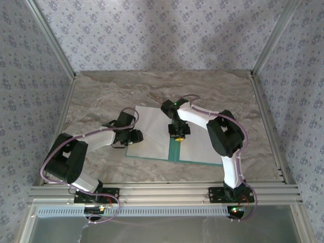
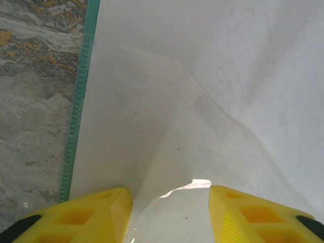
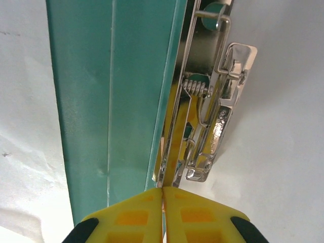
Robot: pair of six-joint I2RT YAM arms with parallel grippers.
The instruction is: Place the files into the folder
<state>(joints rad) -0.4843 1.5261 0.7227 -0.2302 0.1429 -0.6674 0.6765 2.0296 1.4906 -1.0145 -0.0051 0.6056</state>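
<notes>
Open folder (image 1: 173,152), files (image 1: 151,135) on it, right claw (image 1: 179,135) at fold

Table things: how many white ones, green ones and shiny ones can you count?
White rectangular paper sheets: 2
Teal-green flat paper folder: 1
Shiny silver metal clip: 1
Total: 4

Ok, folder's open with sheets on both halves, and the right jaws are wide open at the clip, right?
No. The right gripper has its jaws shut, tips together, at the clip; the right wrist view shows it. The folder is open with sheets on both halves.
</notes>
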